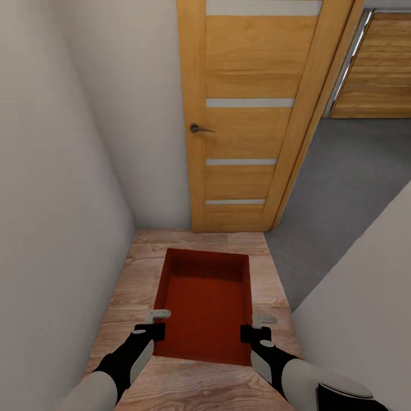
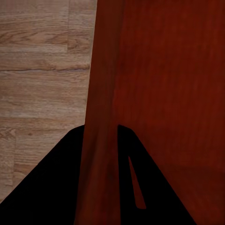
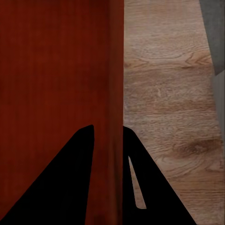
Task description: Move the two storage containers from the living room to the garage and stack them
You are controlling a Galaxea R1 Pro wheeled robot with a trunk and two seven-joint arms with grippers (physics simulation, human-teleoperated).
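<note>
Light wood-plank floor (image 1: pixel 200 388) runs along a narrow passage between pale walls, ending at an open wooden door (image 1: pixel 251 114) with pale horizontal strips and a metal handle (image 1: pixel 200 129). To the right of the door, dark grey floor (image 1: pixel 342 188) begins, and a horizontal wooden-slat door (image 1: pixel 374 68) stands at its far end.

From the lower left of the head view, the left arm reaches forward, its black wrist angled slightly inward, and the left gripper (image 1: pixel 155 322) is clamped on the left long wall of the orange-red storage container (image 1: pixel 205 308). In the left wrist view the left gripper (image 2: pixel 101 140) has one dark finger on each side of the thin wall, pinching it, with wood planks showing outside the wall and the ribbed bottom inside.

The container is held between the two arms above the plank floor, open top up, its long axis pointing toward the door.

On the right, the right arm mirrors this pose, and the right gripper (image 1: pixel 256 328) is closed on the right long wall. The right wrist view shows the right gripper (image 3: pixel 108 129) straddling that wall, with planks and a strip of grey floor beyond.
</note>
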